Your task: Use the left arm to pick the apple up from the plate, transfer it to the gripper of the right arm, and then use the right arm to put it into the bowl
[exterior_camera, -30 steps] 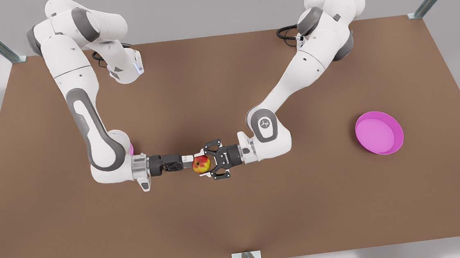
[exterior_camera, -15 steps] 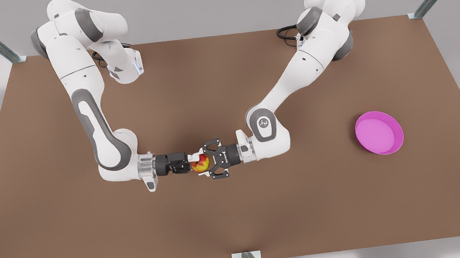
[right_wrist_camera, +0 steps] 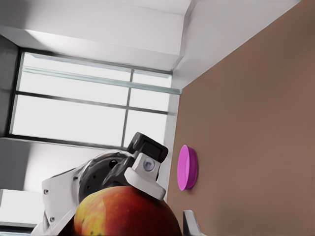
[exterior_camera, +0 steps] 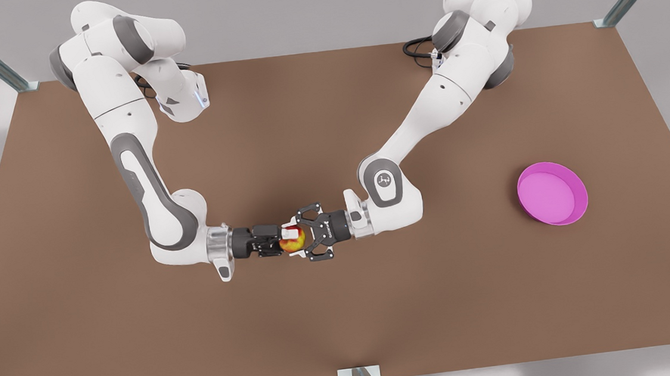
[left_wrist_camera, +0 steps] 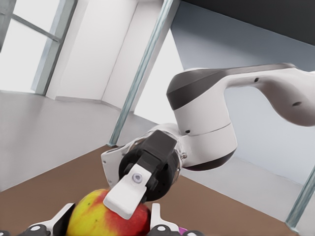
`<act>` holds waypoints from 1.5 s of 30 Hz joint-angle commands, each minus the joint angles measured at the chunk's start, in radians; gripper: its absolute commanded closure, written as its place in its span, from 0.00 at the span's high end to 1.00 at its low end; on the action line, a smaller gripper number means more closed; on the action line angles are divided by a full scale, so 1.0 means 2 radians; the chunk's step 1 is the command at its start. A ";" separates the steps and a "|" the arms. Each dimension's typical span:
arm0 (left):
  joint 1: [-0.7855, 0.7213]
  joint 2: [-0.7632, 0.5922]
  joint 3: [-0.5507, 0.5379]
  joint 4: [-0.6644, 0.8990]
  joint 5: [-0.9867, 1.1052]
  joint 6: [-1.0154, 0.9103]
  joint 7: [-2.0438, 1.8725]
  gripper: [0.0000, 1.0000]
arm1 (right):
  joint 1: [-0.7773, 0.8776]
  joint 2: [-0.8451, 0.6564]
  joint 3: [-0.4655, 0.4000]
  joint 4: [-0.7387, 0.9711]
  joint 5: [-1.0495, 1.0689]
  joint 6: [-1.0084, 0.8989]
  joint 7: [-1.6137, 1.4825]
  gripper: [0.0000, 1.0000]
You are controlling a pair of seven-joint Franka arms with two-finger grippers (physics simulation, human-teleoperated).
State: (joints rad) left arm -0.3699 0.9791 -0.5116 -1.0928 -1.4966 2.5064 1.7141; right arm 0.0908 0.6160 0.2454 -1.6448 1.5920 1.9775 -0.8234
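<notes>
Apple hangs above the middle of the tabletop, between your two tools, which meet nose to nose. Your left tool, the one with link bars, is clamped on it. Your right tool, the slim one behind the silver ring, has its fingers spread around the apple; whether they press on it you cannot tell. The pink plate sits well apart, toward the tabletop's edge at the front view's right, with nothing on it.
</notes>
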 commanded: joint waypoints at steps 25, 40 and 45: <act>0.001 0.020 0.002 -0.004 0.003 -0.005 0.004 0.99 | -0.061 0.006 -0.005 -0.011 -0.061 -0.079 -0.029 0.71; 0.243 -0.341 0.126 -0.063 0.820 -0.574 -0.829 1.00 | -0.242 -0.019 0.000 -0.082 -0.268 -0.216 -0.078 0.71; 0.128 -0.413 0.274 -0.123 0.756 -0.513 -0.858 1.00 | -0.265 -0.026 -0.002 -0.082 -0.342 -0.221 -0.072 0.71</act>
State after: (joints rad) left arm -0.1017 0.1416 0.0247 -1.3697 0.0115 1.5728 0.8842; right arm -0.4325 0.5659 0.2405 -1.8084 0.9867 1.5754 -0.9302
